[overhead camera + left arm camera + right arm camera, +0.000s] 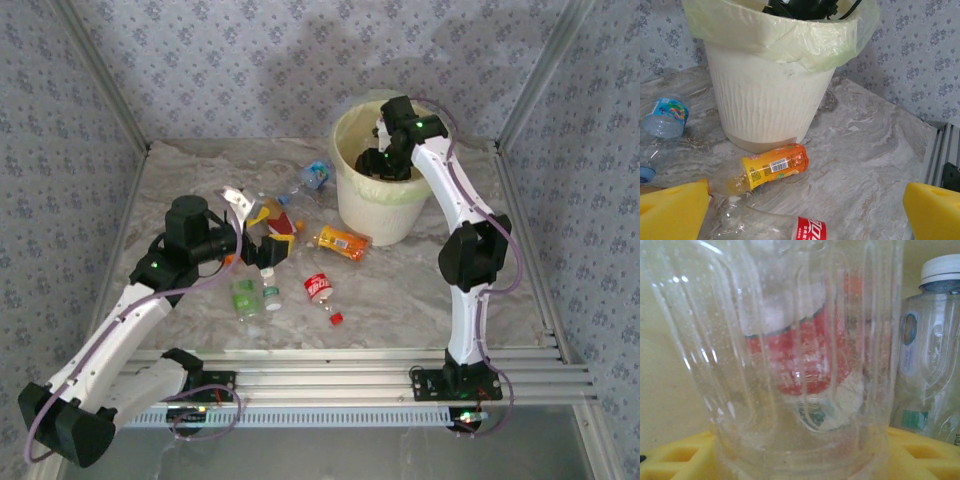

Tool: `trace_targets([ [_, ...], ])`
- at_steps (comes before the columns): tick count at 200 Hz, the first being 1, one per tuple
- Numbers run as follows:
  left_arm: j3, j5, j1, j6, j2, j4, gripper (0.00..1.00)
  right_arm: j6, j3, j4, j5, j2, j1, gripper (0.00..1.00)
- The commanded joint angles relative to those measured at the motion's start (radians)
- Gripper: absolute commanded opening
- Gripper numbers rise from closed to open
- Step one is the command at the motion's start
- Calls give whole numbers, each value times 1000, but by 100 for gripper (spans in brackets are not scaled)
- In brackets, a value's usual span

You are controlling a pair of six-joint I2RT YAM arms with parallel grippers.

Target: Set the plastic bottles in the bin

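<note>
One clear bottle (800, 365) close against the yellow fingers of the right pincer (382, 162), low inside the bin (375, 212); held or already loose, cannot tell. Open fully, then lift straight out; left pincer (802, 215) wide open, empty, orange bottle (772, 170) just ahead.

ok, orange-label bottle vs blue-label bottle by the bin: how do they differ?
Label: the orange-label bottle wears orange with a barcode showing; the blue-label bottle wears blue.
Body: the orange-label bottle looks orange-tinted, the blue-label bottle clear.
Place: in the left wrist view the orange-label bottle lies close in front of the base of the bin, the blue-label bottle off to its left.
Shared: both lie on the table, outside the bin.
</note>
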State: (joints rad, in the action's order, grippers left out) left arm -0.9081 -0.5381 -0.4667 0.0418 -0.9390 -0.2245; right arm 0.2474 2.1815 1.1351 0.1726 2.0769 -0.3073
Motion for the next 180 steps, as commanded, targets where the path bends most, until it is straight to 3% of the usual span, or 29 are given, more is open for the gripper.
trace_targets([
  [1, -50, -15, -4, -25, 6, -14, 100, 0, 34, 31, 4, -4, 0, 70],
  [121, -51, -24, 1, -21, -3, -13, 100, -5, 51, 26, 15, -26, 12, 83],
  [180, -49, -24, 6, -20, -9, -11, 100, -33, 45, -3, -8, -113, 17, 89],
])
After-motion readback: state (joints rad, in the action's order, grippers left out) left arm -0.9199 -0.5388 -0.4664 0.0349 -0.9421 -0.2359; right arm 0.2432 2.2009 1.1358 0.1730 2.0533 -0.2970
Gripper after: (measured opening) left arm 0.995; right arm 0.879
